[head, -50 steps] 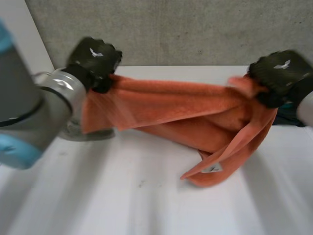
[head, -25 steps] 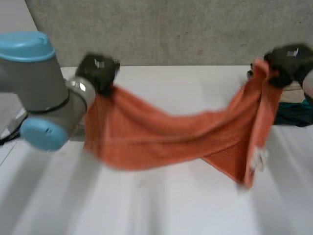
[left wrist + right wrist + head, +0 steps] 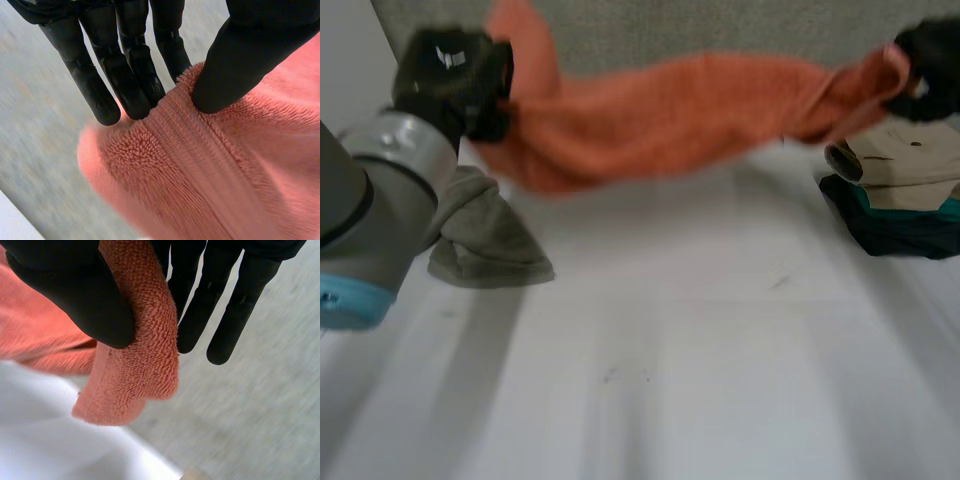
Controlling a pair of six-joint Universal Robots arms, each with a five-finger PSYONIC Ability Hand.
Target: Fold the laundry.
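Head view. An orange towel [image 3: 670, 110] hangs stretched between the two hands across the top of the frame, in front of the grey wall [image 3: 720, 30]. It appears to be lifted clear of the white table [image 3: 670, 380]. The left hand [image 3: 450, 75] is at the upper left of the frame and holds one end of the towel, with a loose flap rising beside it. A white mark [image 3: 450, 57] on the back of this hand is too blurred to read. The right hand [image 3: 932, 55] is at the upper right corner and holds the other end. The left arm [image 3: 370, 220] fills the left edge of the frame. Just beside it a crumpled grey cloth [image 3: 490, 250] lies on the table. A pile of folded clothes [image 3: 900, 190] sits at the right edge, below the right hand, with a beige piece on top and teal and dark pieces under it.

Left wrist view. The thumb [image 3: 235, 65] presses the towel's ribbed hem [image 3: 200, 165] against the straight fingers [image 3: 130, 75]; the hand is pinching the cloth near its edge.

Right wrist view. The right hand's thumb [image 3: 65, 290] clamps a folded corner of the towel [image 3: 145, 355] against the nearest of its fingers [image 3: 240, 305]. The corner sticks out past the fingertips, and the rest of the fingers are straight beside it.
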